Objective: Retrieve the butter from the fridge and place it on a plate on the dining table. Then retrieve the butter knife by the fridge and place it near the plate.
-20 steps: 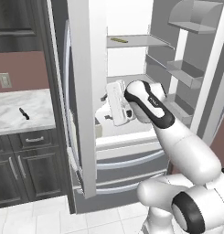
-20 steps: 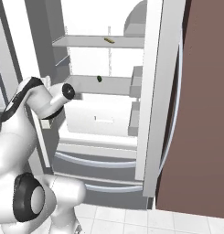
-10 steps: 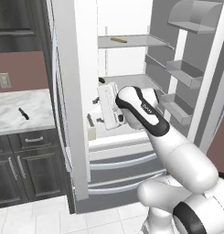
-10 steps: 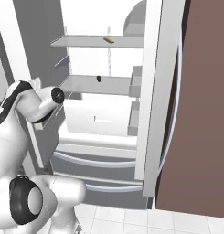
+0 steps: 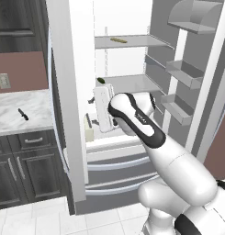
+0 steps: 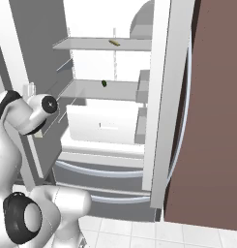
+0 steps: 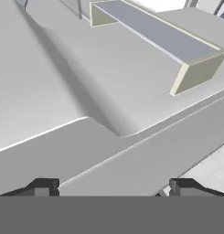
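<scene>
Inside the tall grey steel fridge (image 5: 63, 92), doors swung open, the small pale yellow butter stick (image 5: 118, 40) lies on the top shelf, with a small dark green item (image 6: 104, 83) one shelf lower. The end effector (image 7: 113, 186) sits low by the left door, fingers wide apart and holding nothing. The slim dark butter knife (image 5: 23, 114) lies on the marble counter (image 5: 22, 114) left of the fridge.

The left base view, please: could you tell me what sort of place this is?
A kitchen, rendered rather than real. An open fridge with shelves and door bins stands beside dark cabinets topped by a marble counter, where a small knife lies.
</scene>
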Robot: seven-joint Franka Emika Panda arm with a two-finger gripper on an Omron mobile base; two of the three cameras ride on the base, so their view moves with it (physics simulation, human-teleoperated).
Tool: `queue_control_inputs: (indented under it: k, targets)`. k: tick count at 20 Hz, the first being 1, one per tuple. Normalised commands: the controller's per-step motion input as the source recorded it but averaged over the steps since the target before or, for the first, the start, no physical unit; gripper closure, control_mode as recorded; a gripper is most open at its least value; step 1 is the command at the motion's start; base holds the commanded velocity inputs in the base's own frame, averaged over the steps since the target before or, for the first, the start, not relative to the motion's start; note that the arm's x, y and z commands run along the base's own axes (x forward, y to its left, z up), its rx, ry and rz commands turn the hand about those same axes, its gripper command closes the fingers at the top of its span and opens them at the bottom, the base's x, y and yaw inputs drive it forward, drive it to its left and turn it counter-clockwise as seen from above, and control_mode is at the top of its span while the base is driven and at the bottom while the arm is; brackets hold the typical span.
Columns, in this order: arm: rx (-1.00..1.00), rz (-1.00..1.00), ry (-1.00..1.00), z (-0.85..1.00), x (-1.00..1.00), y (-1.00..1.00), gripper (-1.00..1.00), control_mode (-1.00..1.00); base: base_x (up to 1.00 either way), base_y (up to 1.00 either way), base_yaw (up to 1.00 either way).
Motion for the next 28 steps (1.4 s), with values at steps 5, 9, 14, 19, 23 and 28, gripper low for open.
queue_control_inputs:
  k: [5,9,14,19,23,28]
  targets:
    - [-0.26,-0.02,0.05,0.23,-0.18,-0.4,-1.0,-1.0,0.0,0.0,0.0]
    - [-0.49,0.2,0.08,-0.01,-0.19,-0.93,-1.0,-1.0,0.0,0.0,0.0]
    - [-0.7,0.4,0.13,-0.02,-0.31,-0.76,-1.0,-1.0,0.0,0.0,0.0]
    - [-0.93,0.39,0.26,-0.1,-0.2,-0.39,-1.0,-1.0,0.0,0.0,0.0]
    - [-0.41,0.38,0.06,-0.52,-0.56,-0.89,-1.0,-1.0,0.0,0.0,0.0]
    - [-0.02,0.28,0.05,-0.53,-0.55,-0.42,-1.0,-1.0,0.0,0.0,0.0]
